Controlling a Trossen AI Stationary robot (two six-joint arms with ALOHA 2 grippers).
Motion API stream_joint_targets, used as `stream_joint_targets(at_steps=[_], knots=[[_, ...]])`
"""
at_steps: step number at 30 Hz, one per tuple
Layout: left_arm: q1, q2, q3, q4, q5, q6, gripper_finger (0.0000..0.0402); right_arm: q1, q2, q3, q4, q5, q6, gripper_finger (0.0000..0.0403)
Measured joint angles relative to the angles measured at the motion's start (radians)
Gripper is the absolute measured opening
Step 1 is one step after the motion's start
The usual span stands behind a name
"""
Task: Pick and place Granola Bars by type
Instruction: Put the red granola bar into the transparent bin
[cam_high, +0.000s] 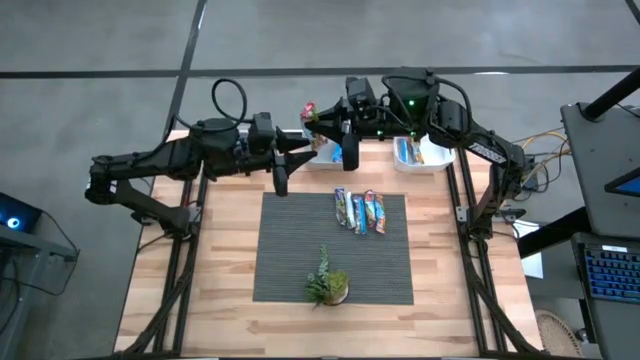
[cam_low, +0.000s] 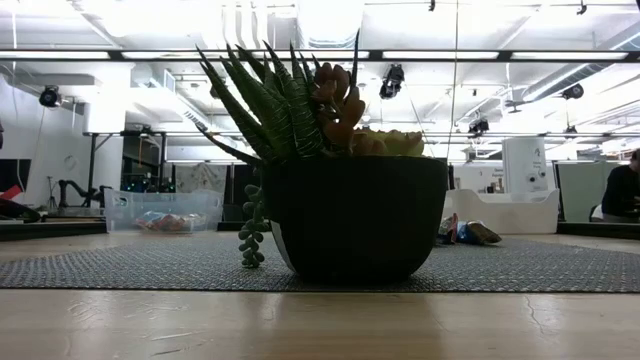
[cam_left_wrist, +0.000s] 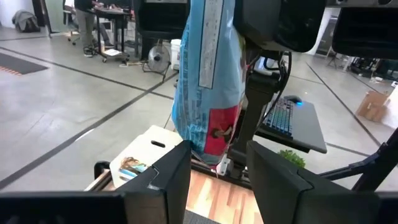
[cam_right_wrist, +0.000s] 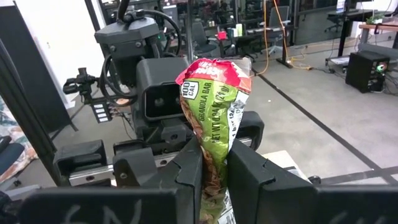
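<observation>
With my right hand (cam_right_wrist: 214, 165) clamping the green-and-red crinkly-wrapped granola bar (cam_right_wrist: 214, 115) upright, my left hand (cam_high: 300, 146) waits open just beside it.

Right claw (cam_right_wrist: 214, 165) clamped, left claw (cam_left_wrist: 217, 171) parted

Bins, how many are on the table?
2. A clear plastic bin sits at the far edge of the table, mostly under the arms when seen from above. A white bin sits at the same edge, to its right.
</observation>
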Motion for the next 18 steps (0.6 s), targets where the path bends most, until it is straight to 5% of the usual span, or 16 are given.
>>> stream_joint_targets(at_steps=[18], knots=[[0.004, 0.069, 0.107, -0.087, 0.02, 0.009, 0.0138, 0.0, 0.0, 0.0, -0.002, 0.0, 0.01, 0.0047]])
